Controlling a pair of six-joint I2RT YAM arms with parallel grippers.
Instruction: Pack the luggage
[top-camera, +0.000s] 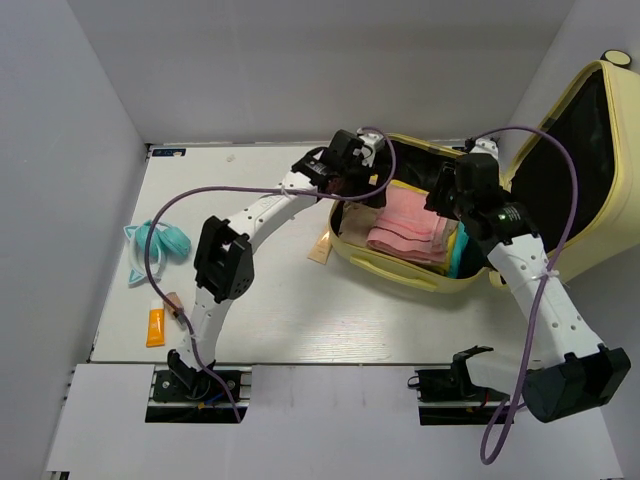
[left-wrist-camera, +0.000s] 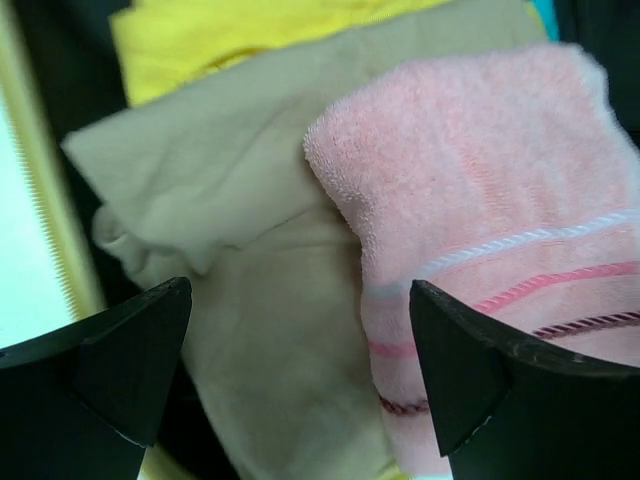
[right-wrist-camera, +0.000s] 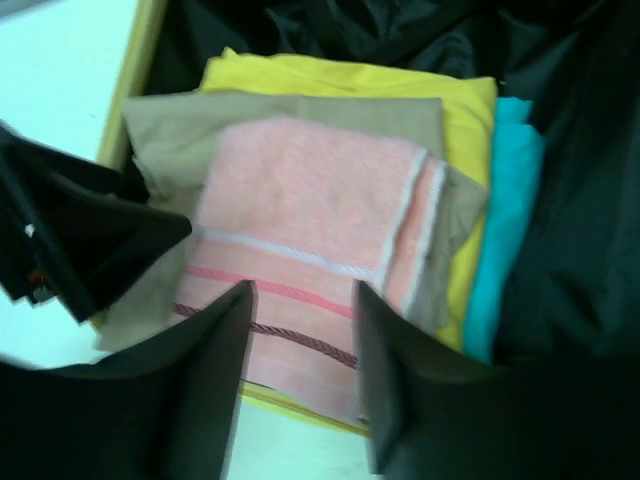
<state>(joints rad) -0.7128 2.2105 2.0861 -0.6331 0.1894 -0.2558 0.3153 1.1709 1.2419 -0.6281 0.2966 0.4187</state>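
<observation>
The luggage (top-camera: 400, 272), a pale yellow hard-shell case, lies open on the table with its black-lined lid (top-camera: 590, 160) standing up at the right. Inside, a folded pink towel (top-camera: 410, 232) rests on a beige cloth (left-wrist-camera: 250, 200), a yellow cloth (right-wrist-camera: 470, 120) and a teal cloth (right-wrist-camera: 510, 200). My left gripper (left-wrist-camera: 300, 300) hovers open over the beige cloth and the towel's edge, holding nothing. Over the towel's striped end, my right gripper (right-wrist-camera: 302, 300) is also open and empty. From above, the left gripper (top-camera: 352, 185) is at the case's back left and the right gripper (top-camera: 443, 205) is beside the towel.
On the table's left lie a teal and white item (top-camera: 155, 245), an orange tube (top-camera: 155, 326) and a small brown object (top-camera: 172, 300). A tan piece (top-camera: 321, 247) sits against the luggage's left side. Grey walls close in the table at the back and sides.
</observation>
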